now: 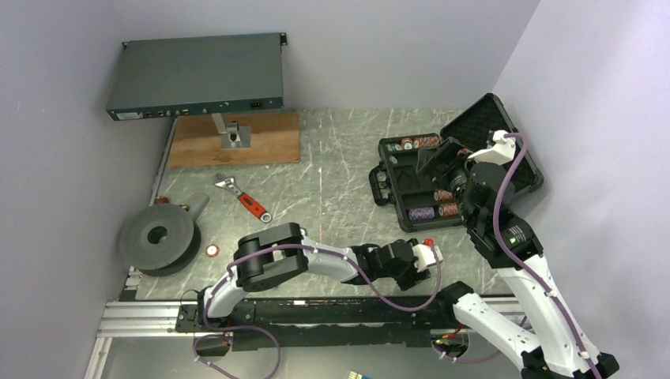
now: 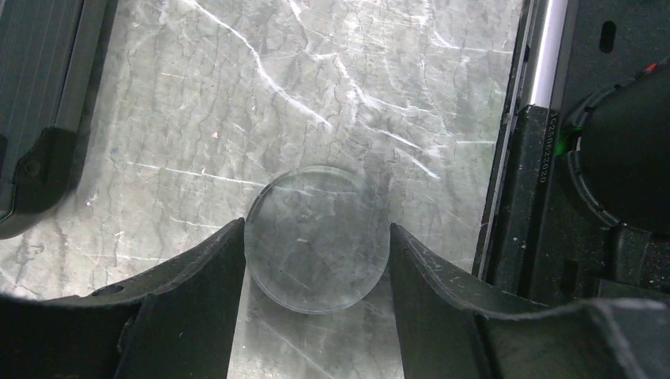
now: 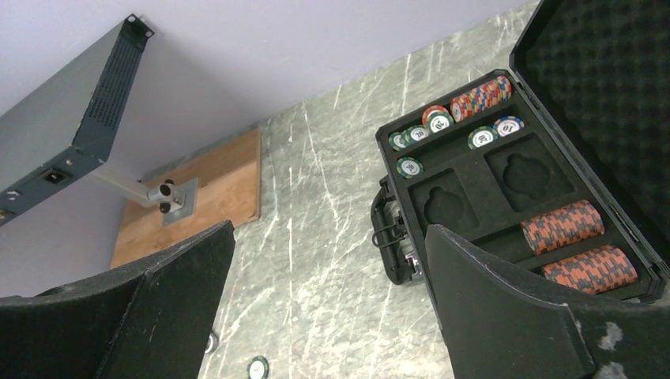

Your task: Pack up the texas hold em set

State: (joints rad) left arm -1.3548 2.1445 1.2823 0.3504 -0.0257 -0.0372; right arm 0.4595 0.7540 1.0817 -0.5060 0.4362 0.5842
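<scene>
The black case (image 1: 506, 130) lies open at the right of the table, lid up. Its foam tray holds orange chip rows (image 3: 562, 227) and mixed chips (image 3: 478, 96) along the far slot. My right gripper (image 1: 442, 162) hovers over the case; in the right wrist view it (image 3: 330, 237) is open and empty. A green chip (image 3: 257, 367) lies on the table well to the left of it. My left gripper (image 1: 423, 260) is low at the front edge. In the left wrist view it (image 2: 316, 229) has both fingers against the rim of a clear round disc (image 2: 316, 253) lying flat on the table.
A red-handled wrench (image 1: 245, 199), a wooden board (image 1: 269, 142) with a metal stand, and a grey rack box (image 1: 197, 75) are at the back left. A grey roll (image 1: 158, 237) and a small orange-white disc (image 1: 212, 250) sit front left. The black front rail (image 2: 537, 197) is just in front of the left gripper.
</scene>
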